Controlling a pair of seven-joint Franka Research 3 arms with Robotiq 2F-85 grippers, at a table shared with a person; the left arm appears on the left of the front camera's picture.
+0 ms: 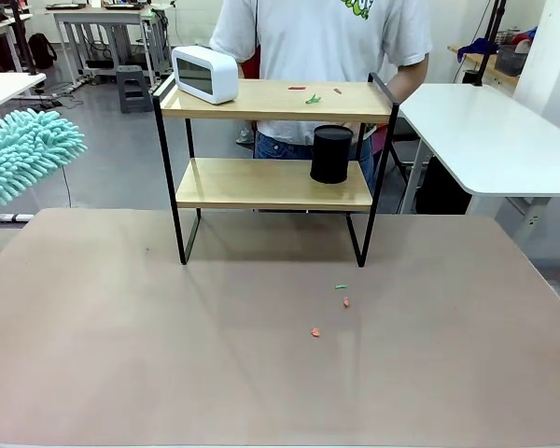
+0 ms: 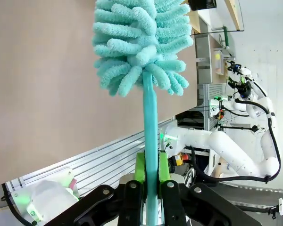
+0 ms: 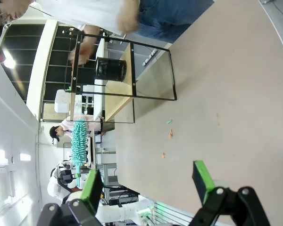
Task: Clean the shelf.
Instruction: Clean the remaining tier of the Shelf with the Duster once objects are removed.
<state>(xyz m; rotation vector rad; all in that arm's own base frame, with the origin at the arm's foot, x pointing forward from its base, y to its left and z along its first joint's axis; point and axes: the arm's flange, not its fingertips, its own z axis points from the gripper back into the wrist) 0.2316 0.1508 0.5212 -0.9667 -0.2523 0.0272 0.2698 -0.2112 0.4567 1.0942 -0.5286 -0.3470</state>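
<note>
The shelf stands at the table's back edge, two wooden boards in a black frame. Its top board carries a white clock at the left end, plus small red and green scraps. A black mesh cup stands on the lower board. My left gripper is shut on the handle of a teal fluffy duster, whose head shows at the left edge, apart from the shelf. My right gripper is open over the table, well short of the shelf.
A few small scraps lie on the brown table in front of the shelf's right leg. A person stands right behind the shelf, hands blurred near its top. White tables stand to the right and far left.
</note>
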